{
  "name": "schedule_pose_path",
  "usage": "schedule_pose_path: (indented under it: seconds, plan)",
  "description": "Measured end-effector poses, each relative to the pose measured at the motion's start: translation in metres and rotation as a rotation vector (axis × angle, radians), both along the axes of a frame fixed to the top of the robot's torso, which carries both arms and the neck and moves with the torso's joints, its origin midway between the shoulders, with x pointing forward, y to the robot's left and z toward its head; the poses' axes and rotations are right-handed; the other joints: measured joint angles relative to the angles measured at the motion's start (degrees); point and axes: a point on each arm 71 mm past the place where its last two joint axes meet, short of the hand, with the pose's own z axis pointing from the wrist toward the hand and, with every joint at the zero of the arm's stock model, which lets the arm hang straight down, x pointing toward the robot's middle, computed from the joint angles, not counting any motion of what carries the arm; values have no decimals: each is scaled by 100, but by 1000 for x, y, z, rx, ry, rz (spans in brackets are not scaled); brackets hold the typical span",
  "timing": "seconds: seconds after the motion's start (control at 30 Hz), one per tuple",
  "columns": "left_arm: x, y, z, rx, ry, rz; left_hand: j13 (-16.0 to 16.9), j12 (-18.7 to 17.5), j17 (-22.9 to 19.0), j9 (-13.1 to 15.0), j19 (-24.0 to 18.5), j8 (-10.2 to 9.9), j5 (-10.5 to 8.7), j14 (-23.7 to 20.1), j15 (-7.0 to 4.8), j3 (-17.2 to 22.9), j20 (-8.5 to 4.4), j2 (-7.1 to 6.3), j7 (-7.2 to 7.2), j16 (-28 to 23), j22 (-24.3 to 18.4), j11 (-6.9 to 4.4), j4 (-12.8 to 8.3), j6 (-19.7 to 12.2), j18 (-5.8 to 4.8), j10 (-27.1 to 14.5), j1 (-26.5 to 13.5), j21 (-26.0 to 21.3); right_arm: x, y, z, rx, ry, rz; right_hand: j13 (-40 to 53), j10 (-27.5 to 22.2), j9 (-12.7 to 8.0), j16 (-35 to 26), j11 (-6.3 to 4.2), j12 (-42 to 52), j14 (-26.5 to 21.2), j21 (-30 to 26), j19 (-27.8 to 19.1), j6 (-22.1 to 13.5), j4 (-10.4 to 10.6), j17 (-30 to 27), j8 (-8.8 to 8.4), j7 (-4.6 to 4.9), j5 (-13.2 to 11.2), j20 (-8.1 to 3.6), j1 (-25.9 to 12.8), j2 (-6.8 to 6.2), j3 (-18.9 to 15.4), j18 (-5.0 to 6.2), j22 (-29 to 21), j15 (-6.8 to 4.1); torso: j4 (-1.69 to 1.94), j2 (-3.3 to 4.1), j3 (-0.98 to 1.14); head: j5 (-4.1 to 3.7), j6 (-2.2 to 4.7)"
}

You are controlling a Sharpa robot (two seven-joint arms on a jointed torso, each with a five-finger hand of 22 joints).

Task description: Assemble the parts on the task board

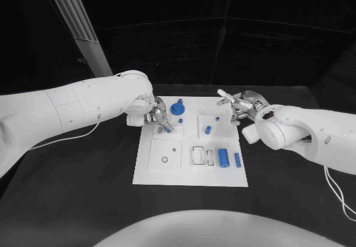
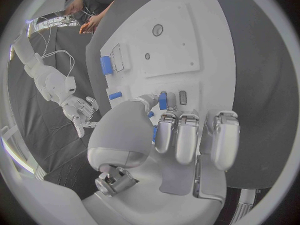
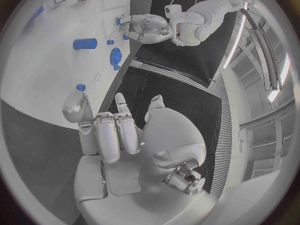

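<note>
The white task board (image 1: 189, 172) lies in the middle of the table. My left hand (image 1: 154, 116) hovers over its far left corner and pinches a small blue part (image 2: 162, 100) between thumb and a finger, just above the board. My right hand (image 1: 241, 105) hangs beside the board's far right edge with fingers apart and nothing in them. A blue gear-shaped part (image 1: 177, 108) and a small blue peg (image 1: 180, 121) sit near the left hand. A short blue piece (image 1: 208, 129) lies mid-board. A blue cylinder (image 1: 223, 157) and a blue bar (image 1: 237, 159) lie toward the near right.
The board has a square plate with a round hole (image 1: 164, 153) and small rectangular slots (image 1: 198, 154) on its near half. Black table (image 1: 74, 195) surrounds the board. A grey post (image 1: 89, 36) stands at the back left. A cable (image 1: 337, 190) trails from my right arm.
</note>
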Motion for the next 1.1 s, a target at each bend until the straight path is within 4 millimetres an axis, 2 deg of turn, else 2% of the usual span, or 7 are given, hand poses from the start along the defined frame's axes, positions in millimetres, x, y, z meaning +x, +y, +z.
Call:
schedule_pose_path:
  seconds: [0.37,1.1]
  plan:
    - [0,0,0,1,0,-2,0,0,0,0,0,-22,0,0,0,0,0,-22,0,0,0,0,0,0,0,0,-22,0,0,0,0,0,0,0,0,0,0,0,0,0,0,0,0,0,0,-1,0,0,0,0,11,11,0,0,0,0,1,1,1,-6,2]
    - [-2,-2,-1,3,5,-11,0,0,0,-35,0,-70,-137,0,0,-299,0,-97,0,0,0,0,63,0,0,0,-97,0,0,1,0,0,1,2,0,0,0,0,0,0,0,0,0,0,0,-2,0,0,0,0,23,23,0,-1,0,0,1,0,1,-16,-6]
